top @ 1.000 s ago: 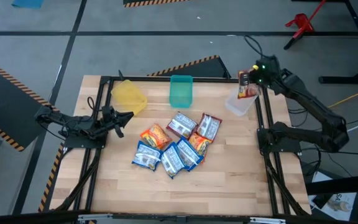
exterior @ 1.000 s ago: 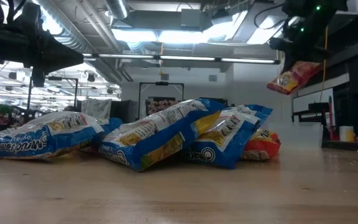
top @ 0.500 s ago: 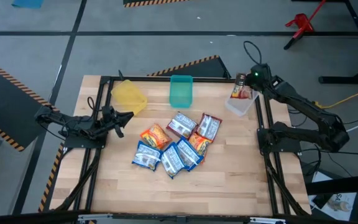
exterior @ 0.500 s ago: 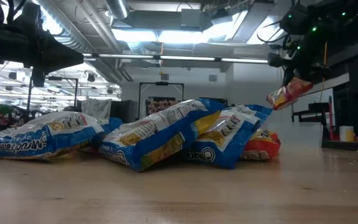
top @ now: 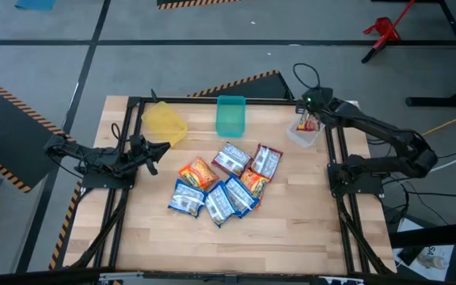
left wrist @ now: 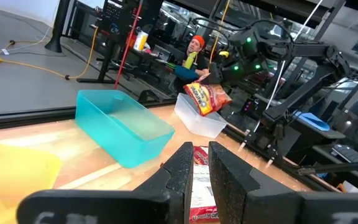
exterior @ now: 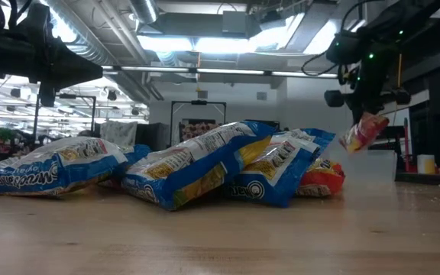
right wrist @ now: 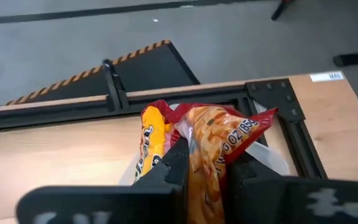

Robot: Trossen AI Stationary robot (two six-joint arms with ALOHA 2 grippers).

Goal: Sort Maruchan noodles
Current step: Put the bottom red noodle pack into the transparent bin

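- Working down from the table (top: 291, 229): you have seven noodle packets (top: 226, 184) heaped well apart from the right gripper (top: 308, 120), toward the table's middle, waiting to be sorted.
- Below that gripper sits the clear bin (top: 301, 136), the likely target for red packets.
- Your right gripper is clamped on a red packet (right wrist: 219, 140), hanging it over the bin for release.
- Your left gripper (left wrist: 194, 165), fingers nearly together and empty, waits at the far side.

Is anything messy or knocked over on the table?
Yes. The yellow bin sits askew but is upright, as is the teal bin. The noodle packets sit in an overlapping heap mid-table. The right gripper holds a red packet over the clear bin.
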